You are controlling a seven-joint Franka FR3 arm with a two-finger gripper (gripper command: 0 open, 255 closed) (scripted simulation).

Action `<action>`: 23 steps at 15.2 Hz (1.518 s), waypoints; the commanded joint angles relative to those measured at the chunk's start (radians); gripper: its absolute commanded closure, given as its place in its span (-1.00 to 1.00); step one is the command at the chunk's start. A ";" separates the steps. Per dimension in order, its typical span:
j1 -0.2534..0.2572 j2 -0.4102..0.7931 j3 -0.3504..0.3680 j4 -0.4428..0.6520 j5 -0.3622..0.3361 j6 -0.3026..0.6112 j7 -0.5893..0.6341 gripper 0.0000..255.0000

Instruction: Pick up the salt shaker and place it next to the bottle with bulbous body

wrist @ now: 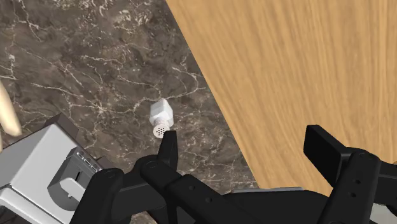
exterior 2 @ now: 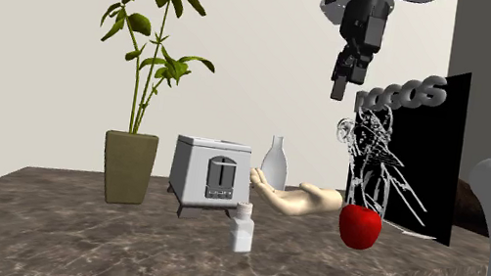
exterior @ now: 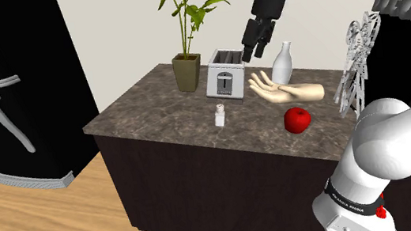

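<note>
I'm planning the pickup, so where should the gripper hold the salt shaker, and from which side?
Take the shaker by its body, below the cap, coming down from above. It stands upright, apart from the toaster, so the open gripper can probably close across its sides.

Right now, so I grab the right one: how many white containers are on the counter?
2. The salt shaker stands alone before the toaster, near the edge of the counter; the bottle stands behind the hand model. The toaster might hide another.
</note>
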 commanded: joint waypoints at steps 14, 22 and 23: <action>0.022 0.284 -0.043 -0.168 -0.132 0.437 -0.262 -1.00; 0.020 0.562 -0.066 -0.153 -0.217 0.706 -0.386 -1.00; 0.019 0.572 -0.066 -0.157 -0.217 0.720 -0.386 -1.00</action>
